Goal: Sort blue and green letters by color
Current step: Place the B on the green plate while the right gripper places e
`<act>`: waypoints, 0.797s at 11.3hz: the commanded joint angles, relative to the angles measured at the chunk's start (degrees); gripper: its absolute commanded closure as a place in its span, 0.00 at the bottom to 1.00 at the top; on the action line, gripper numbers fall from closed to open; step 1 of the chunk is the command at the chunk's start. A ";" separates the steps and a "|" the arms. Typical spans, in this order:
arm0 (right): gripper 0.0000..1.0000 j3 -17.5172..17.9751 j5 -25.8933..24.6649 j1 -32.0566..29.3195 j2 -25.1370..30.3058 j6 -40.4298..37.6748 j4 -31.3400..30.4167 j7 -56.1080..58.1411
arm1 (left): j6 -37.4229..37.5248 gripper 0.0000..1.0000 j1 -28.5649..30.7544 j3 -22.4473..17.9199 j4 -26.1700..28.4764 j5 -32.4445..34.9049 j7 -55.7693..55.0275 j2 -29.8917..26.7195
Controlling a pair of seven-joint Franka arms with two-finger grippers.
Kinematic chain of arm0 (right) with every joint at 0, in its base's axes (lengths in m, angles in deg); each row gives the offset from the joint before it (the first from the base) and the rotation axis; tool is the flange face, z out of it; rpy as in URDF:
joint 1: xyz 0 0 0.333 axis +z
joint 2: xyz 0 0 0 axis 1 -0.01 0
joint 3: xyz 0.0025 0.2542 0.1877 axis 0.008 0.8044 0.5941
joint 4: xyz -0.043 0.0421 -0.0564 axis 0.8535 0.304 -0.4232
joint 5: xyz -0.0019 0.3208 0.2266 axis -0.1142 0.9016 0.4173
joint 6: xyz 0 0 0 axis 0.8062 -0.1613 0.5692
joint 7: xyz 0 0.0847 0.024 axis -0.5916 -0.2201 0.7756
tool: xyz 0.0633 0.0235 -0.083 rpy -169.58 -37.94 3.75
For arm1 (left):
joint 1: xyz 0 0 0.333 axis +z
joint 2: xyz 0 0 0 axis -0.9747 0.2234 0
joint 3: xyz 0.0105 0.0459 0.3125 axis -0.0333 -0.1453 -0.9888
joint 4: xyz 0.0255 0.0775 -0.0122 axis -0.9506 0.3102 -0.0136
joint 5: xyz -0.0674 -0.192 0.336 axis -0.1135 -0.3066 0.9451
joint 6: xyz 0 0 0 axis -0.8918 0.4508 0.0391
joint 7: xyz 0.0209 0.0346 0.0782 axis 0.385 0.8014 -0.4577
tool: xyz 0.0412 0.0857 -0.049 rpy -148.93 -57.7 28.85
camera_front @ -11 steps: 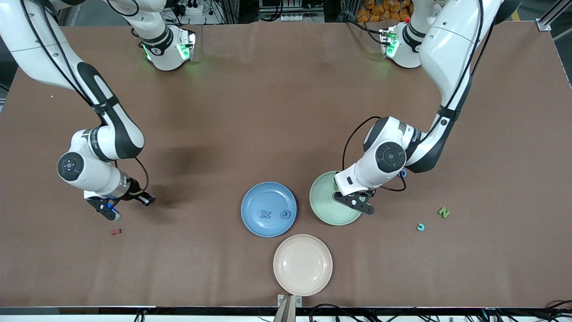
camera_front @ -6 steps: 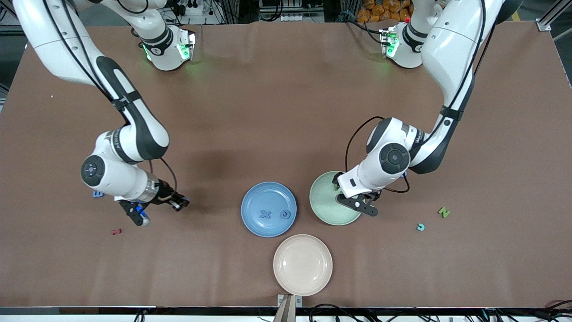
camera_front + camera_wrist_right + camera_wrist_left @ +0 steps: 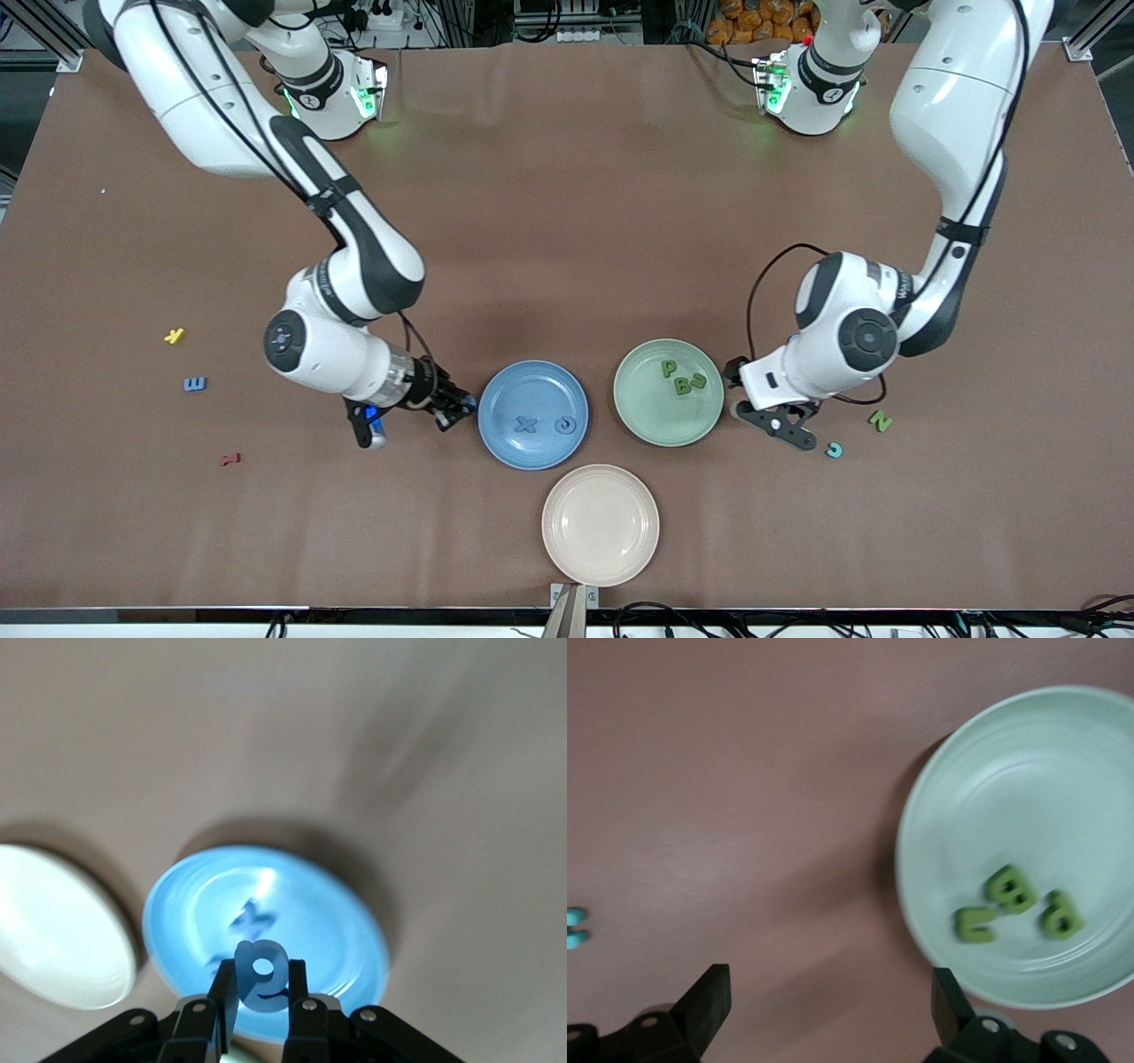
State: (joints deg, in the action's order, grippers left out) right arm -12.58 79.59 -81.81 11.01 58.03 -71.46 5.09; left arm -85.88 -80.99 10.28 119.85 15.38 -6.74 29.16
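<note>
Two things have changed since a second ago. The left jaws were shut on a green letter over the green plate [image 3: 647,425]. Now they are wide open and hold nothing, and they have moved off the plate. They hang over the bare counter [image 3: 567,221], just past the plate's rim at its 4 o'clock, between the plate and a small teal letter [image 3: 834,450].

The right jaws were near the red letter [image 3: 230,459]. Now they have come over to the blue plate [image 3: 518,385] and hang over the counter just beside its rim, at its 9 o'clock. They are clenched on a blue letter with a round hole [image 3: 262,979].

Now the plates. The green plate holds three green letters [image 3: 682,383] close together near its 1 o'clock edge: a P [image 3: 669,368], a B [image 3: 682,385] and one I cannot read. The blue plate has a blue X [image 3: 526,424] and a round blue letter [image 3: 564,425] side by side in the half nearer the front camera. A cream plate [image 3: 600,525] sits at 6 o'clock from the other two.

A green N [image 3: 880,421] lies on the counter at 1 o'clock from the teal letter. Toward the right arm's end, a blue E [image 3: 195,384] and a yellow K [image 3: 174,335] now show where the arm hid them before, with the red letter at 5 o'clock from the E.
</note>
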 commanded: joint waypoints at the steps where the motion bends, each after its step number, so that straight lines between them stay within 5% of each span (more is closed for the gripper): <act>1: 0.92 -0.53 0.83 4.15 -5.26 5.61 6.78 -8.74 | 0.72 0.00 6.95 2.25 2.33 1.52 11.63 -1.53; 2: 0.34 -0.62 0.57 5.12 -5.27 7.04 6.44 -9.28 | 0.72 0.00 8.63 2.25 2.42 2.04 15.75 -1.44; 3: 0.00 -0.88 0.21 5.13 -5.27 7.05 6.17 -9.20 | 0.64 0.00 10.47 2.34 2.42 4.31 18.93 -1.26; 5: 0.00 -2.19 -1.71 5.13 -5.09 6.26 5.82 -8.68 | 0.64 0.00 13.73 2.43 2.51 8.71 23.59 -0.30; 9: 0.00 -3.17 -16.20 -0.12 -3.69 -2.91 1.16 -2.83 | -1.90 0.00 18.92 2.43 2.51 10.48 32.74 1.37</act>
State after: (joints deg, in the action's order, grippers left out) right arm -16.00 69.58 -77.71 6.38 62.19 -68.50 -2.86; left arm -85.80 -64.79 11.64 122.17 23.63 22.14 29.65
